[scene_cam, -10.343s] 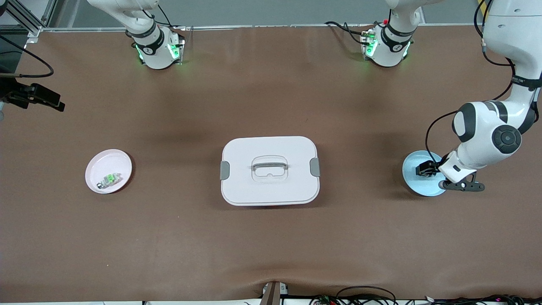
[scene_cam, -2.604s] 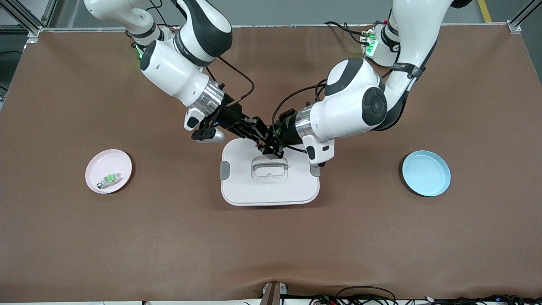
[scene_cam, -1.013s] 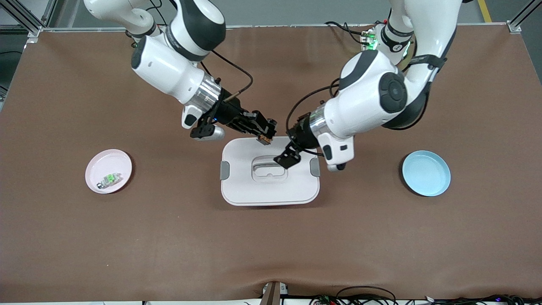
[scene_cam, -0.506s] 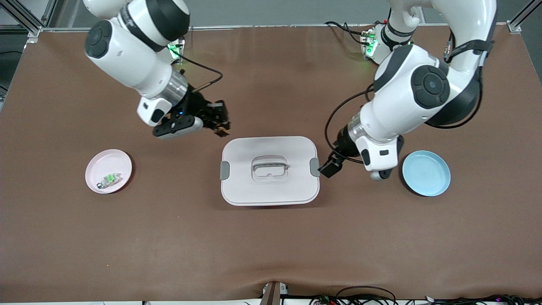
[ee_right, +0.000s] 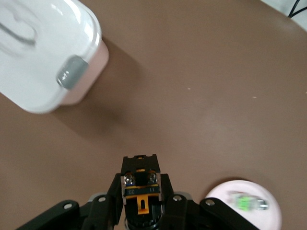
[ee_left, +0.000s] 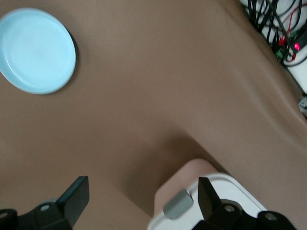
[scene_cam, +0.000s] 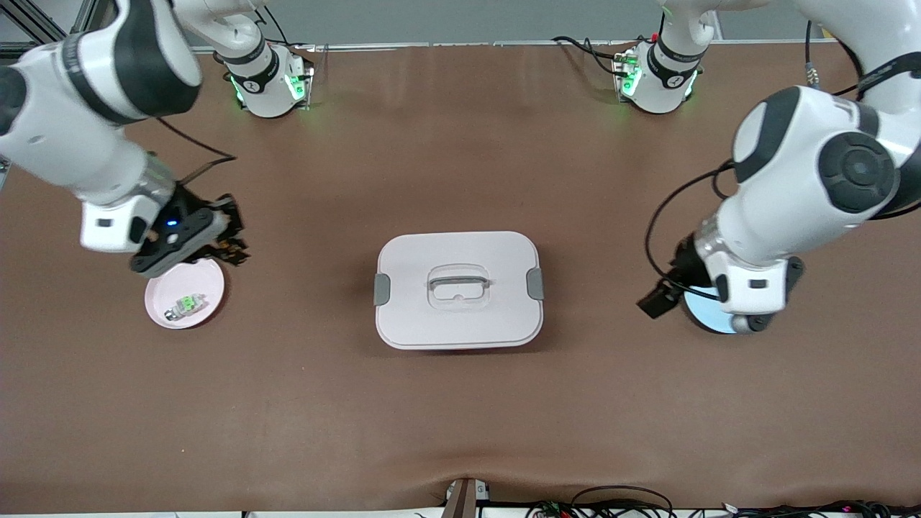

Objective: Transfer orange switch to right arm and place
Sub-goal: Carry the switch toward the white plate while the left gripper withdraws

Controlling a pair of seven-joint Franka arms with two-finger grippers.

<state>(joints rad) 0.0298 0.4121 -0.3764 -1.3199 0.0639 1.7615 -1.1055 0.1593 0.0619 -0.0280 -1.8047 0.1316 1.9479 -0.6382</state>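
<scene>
Since my right pincer (scene_cam: 232, 241) is clamped on the orange switch (ee_right: 140, 191) just beside the pink plate (scene_cam: 160, 306), I judge a short carry remains, while the left pincer (ee_left: 144, 203) gapes empty above the desk (scene_cam: 460, 403).

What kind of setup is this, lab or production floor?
Likely a robotics lab bench: two arms bolted along a brown-covered table, loose cabling at its edge, and test props like the lidded white box and pink plate.
</scene>
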